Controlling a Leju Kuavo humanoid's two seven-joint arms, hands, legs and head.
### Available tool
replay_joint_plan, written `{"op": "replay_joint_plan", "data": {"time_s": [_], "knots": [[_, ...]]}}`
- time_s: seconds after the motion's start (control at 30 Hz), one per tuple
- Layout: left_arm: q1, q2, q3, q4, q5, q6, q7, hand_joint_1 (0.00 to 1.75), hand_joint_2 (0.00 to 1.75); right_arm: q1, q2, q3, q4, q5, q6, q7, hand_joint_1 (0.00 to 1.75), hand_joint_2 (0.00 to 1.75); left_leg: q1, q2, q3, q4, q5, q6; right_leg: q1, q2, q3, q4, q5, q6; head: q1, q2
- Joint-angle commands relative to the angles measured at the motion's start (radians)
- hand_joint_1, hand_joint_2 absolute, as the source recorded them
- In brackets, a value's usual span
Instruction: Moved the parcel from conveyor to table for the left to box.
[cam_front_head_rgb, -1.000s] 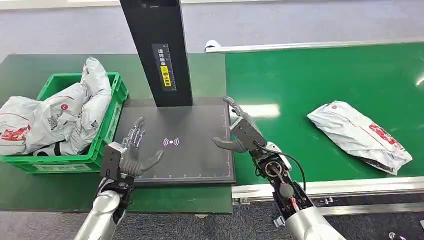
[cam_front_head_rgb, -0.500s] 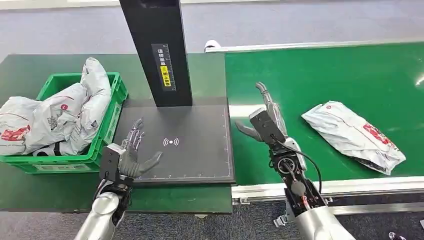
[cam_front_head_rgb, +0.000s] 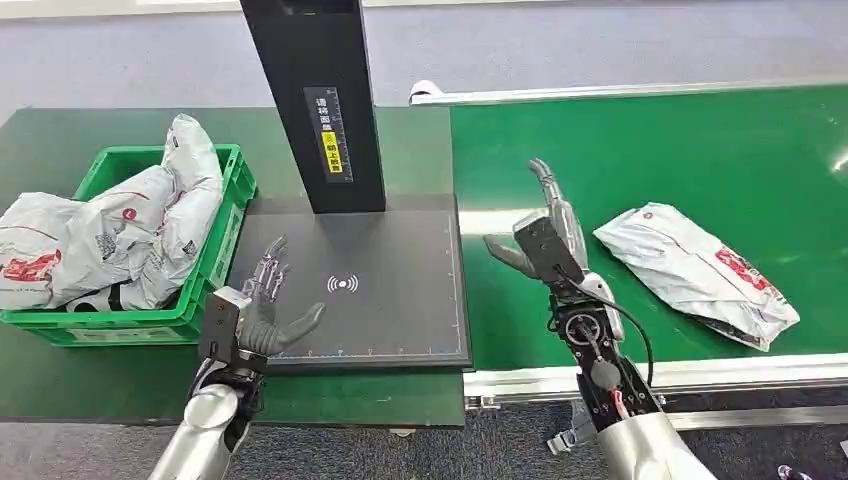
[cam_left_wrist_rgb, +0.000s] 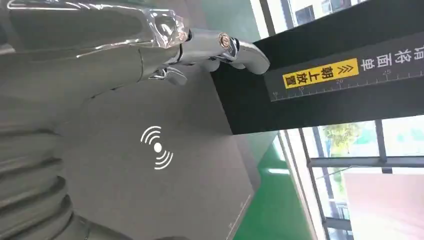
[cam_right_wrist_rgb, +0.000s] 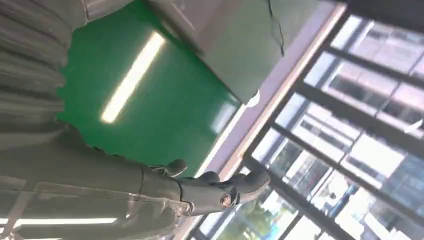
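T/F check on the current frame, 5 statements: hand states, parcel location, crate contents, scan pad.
1. The right hand is holding the parcel. False: it is open over the conveyor belt, beside the parcel and apart from it.
2. The parcel lies on the green conveyor belt. True.
3. The green crate is empty. False: it is piled with white bagged parcels.
4. The left hand is open, holding nothing, at the near left corner of the black scan pad. True.
5. A parcel sits on the scan pad. False: the pad is bare, showing its white signal symbol.
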Motion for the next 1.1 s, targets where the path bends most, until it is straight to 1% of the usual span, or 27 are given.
{"op": "replay_joint_plan", "data": {"time_s": [0.03,0.1,0.13,0.17,0.2,0.23,0.27,0.3,0.33,0.4,0.47,0.53,0.57,0.63,0.7,0.73,0.77,0.87,0.97,1.0,1.03,1.07,1.1], "knots": [[0.016,-0.011,0.045,-0.005,-0.015,0.014,0.010,0.00,1.75,0.033,-0.045,-0.242,-0.084,0.046,-0.110,0.027,0.00,1.75,0.000,-0.004,0.002,-0.002,0.000,0.001,0.000,-0.004,0.003,-0.002,-0.001,0.000,0.000,0.000],[0.021,-0.017,0.052,-0.002,-0.022,0.014,0.011,0.00,1.75,0.077,-0.060,-0.348,-0.140,0.039,-0.120,0.031,0.00,1.75,-0.001,-0.005,0.004,-0.004,0.001,0.001,0.000,-0.005,0.006,-0.004,-0.001,0.000,0.000,0.000],[0.020,-0.021,0.056,0.001,-0.025,0.013,0.010,0.00,1.75,0.095,-0.059,-0.399,-0.161,0.044,-0.115,0.020,0.00,1.75,0.000,-0.006,0.002,-0.002,0.000,0.001,0.000,-0.006,0.004,-0.002,-0.001,0.000,0.000,0.000],[0.026,-0.034,0.061,0.001,-0.030,0.015,0.011,0.00,1.75,0.138,-0.081,-0.490,-0.181,0.065,-0.209,0.049,0.00,1.75,-0.001,-0.007,0.003,-0.003,0.000,0.001,0.000,-0.007,0.005,-0.003,-0.002,0.000,0.000,0.000],[0.026,-0.043,0.067,0.000,-0.039,0.017,0.012,0.00,1.75,0.158,-0.087,-0.546,-0.192,0.081,-0.202,0.050,0.00,1.75,0.000,-0.010,0.004,-0.004,0.001,0.002,0.000,-0.010,0.008,-0.005,-0.002,0.000,0.000,0.000],[0.025,-0.047,0.069,-0.002,-0.043,0.018,0.014,0.00,1.75,0.170,-0.098,-0.574,-0.188,0.100,-0.200,0.052,0.00,1.75,0.000,-0.010,0.002,-0.002,0.001,0.001,0.000,-0.010,0.005,-0.003,-0.002,0.001,0.000,0.000],[0.026,-0.052,0.076,-0.006,-0.052,0.018,0.019,0.00,1.75,0.167,-0.085,-0.628,-0.176,0.143,-0.196,0.055,0.00,1.75,0.000,-0.012,0.003,-0.003,0.001,0.002,0.000,-0.011,0.007,-0.005,-0.002,0.001,0.000,0.000],[0.027,-0.054,0.079,-0.009,-0.058,0.016,0.023,0.00,1.75,0.162,-0.081,-0.651,-0.160,0.203,-0.211,0.076,0.00,1.75,-0.001,-0.015,0.004,-0.003,0.001,0.002,0.000,-0.014,0.009,-0.005,-0.003,0.001,0.000,0.000],[0.030,-0.056,0.081,-0.012,-0.062,0.014,0.026,0.00,1.75,0.158,-0.076,-0.665,-0.147,0.247,-0.226,0.096,0.00,1.75,0.000,-0.012,0.002,-0.002,0.000,0.002,0.000,-0.010,0.006,-0.003,-0.003,0.002,0.000,0.000],[0.036,-0.058,0.078,-0.014,-0.067,0.010,0.027,0.00,1.75,0.151,-0.082,-0.662,-0.103,0.336,-0.252,0.165,0.00,1.75,-0.001,-0.009,0.002,-0.002,0.000,0.002,-0.001,-0.006,0.005,-0.003,-0.002,0.002,0.000,0.000],[0.031,-0.061,0.080,-0.011,-0.072,0.006,0.027,0.00,1.75,0.137,-0.091,-0.651,-0.057,0.400,-0.238,0.209,0.00,1.75,-0.002,-0.005,0.001,-0.001,-0.001,0.002,-0.002,-0.004,0.004,-0.002,-0.002,0.002,0.000,0.000],[0.027,-0.061,0.083,-0.009,-0.072,0.006,0.027,0.00,1.75,0.123,-0.094,-0.641,-0.031,0.415,-0.226,0.207,0.00,1.75,-0.002,-0.004,0.002,-0.002,-0.001,0.002,-0.002,-0.004,0.004,-0.002,-0.001,0.001,0.000,0.000],[0.031,-0.059,0.087,-0.015,-0.072,0.008,0.027,0.00,1.75,0.097,-0.097,-0.627,0.017,0.427,-0.205,0.200,0.00,1.75,-0.002,-0.004,0.001,-0.001,-0.001,0.002,-0.002,-0.004,0.003,-0.002,-0.001,0.001,0.000,0.000],[0.040,-0.051,0.085,-0.021,-0.071,0.007,0.031,0.00,1.75,0.062,-0.098,-0.616,0.075,0.461,-0.202,0.221,0.00,1.75,-0.002,-0.003,0.002,-0.002,-0.001,0.002,-0.002,-0.002,0.003,-0.002,-0.001,0.002,0.000,0.000],[0.044,-0.046,0.086,-0.017,-0.071,0.008,0.029,0.00,1.75,0.025,-0.105,-0.606,0.144,0.498,-0.180,0.263,0.00,1.75,-0.002,0.000,0.003,-0.002,-0.002,0.002,-0.002,0.001,0.004,-0.003,0.000,0.002,0.000,0.000],[0.038,-0.041,0.086,-0.010,-0.068,0.006,0.026,0.00,1.75,-0.009,-0.114,-0.603,0.210,0.499,-0.107,0.297,0.00,1.75,-0.002,0.001,0.003,-0.002,-0.002,0.002,-0.002,0.001,0.003,-0.002,0.000,0.002,0.000,0.000],[0.033,-0.038,0.087,-0.006,-0.066,0.006,0.024,0.00,1.75,-0.029,-0.122,-0.598,0.253,0.509,-0.069,0.316,0.00,1.75,-0.002,0.001,0.002,-0.001,-0.001,0.002,-0.002,0.001,0.003,-0.002,0.000,0.002,0.000,0.000],[-0.011,-0.048,0.092,0.019,-0.062,-0.012,0.031,0.00,1.75,-0.094,-0.162,-0.590,0.415,0.590,-0.008,0.415,0.00,1.75,-0.002,-0.001,0.001,-0.001,-0.001,0.002,-0.001,-0.001,0.002,-0.001,-0.001,0.002,0.000,0.000],[-0.044,-0.052,0.089,0.032,-0.053,-0.025,0.052,0.00,1.75,-0.130,-0.194,-0.549,0.512,0.686,0.014,0.476,0.00,1.75,-0.002,-0.004,0.002,-0.001,0.000,0.003,-0.002,-0.003,0.003,-0.002,-0.001,0.002,0.000,0.000],[-0.046,-0.051,0.088,0.029,-0.052,-0.025,0.053,0.00,1.75,-0.143,-0.188,-0.528,0.525,0.719,0.028,0.473,0.00,1.75,-0.002,-0.004,0.001,0.000,0.000,0.002,-0.002,-0.004,0.003,-0.001,-0.001,0.002,0.000,0.000],[-0.038,-0.048,0.088,0.016,-0.051,-0.024,0.053,0.00,1.75,-0.148,-0.167,-0.530,0.520,0.708,0.059,0.415,0.00,1.75,-0.002,-0.004,0.001,0.000,-0.001,0.002,-0.002,-0.003,0.003,-0.001,-0.001,0.002,0.000,0.000],[-0.030,-0.045,0.089,0.003,-0.051,-0.023,0.053,0.00,1.75,-0.151,-0.158,-0.503,0.520,0.742,0.090,0.419,0.00,1.75,-0.002,-0.002,0.002,-0.001,-0.001,0.002,-0.002,-0.001,0.003,-0.002,-0.001,0.002,0.000,0.000],[-0.026,-0.044,0.091,-0.003,-0.050,-0.024,0.052,0.00,1.75,-0.156,-0.151,-0.472,0.522,0.784,0.116,0.444,0.00,1.75,-0.002,-0.001,0.002,-0.001,-0.001,0.002,-0.002,0.001,0.002,-0.001,-0.001,0.002,0.000,0.000]]}}
